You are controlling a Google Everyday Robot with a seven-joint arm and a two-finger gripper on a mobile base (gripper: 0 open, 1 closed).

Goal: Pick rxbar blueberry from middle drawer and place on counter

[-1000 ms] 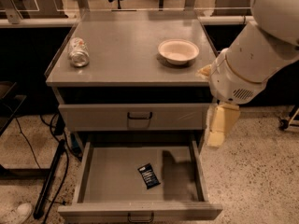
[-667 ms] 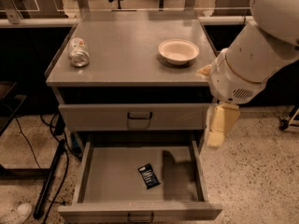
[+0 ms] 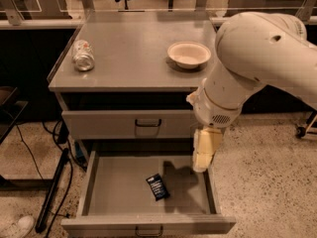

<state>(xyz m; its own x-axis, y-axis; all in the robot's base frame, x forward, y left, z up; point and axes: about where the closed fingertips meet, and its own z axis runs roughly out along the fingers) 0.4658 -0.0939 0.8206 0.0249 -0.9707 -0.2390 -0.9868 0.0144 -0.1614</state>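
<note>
Navy-wrapped rxbar blueberry [image 3: 157,187] is yet ungrasped in the middle drawer [image 3: 119,187]; the gripper [image 3: 204,158], centre-right, state not discernible, must be lowered leftward.

Open middle drawer [image 3: 148,225] gapes wide beneath the pincer [image 3: 200,165].

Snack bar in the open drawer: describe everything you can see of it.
The snack bar is a small flat rectangle in a dark wrapper with pale print. It lies flat and skewed on the floor of the open lower drawer, near the middle, touching nothing else. The gripper hangs over the drawer's right side as seen, apart from the bar.
</note>
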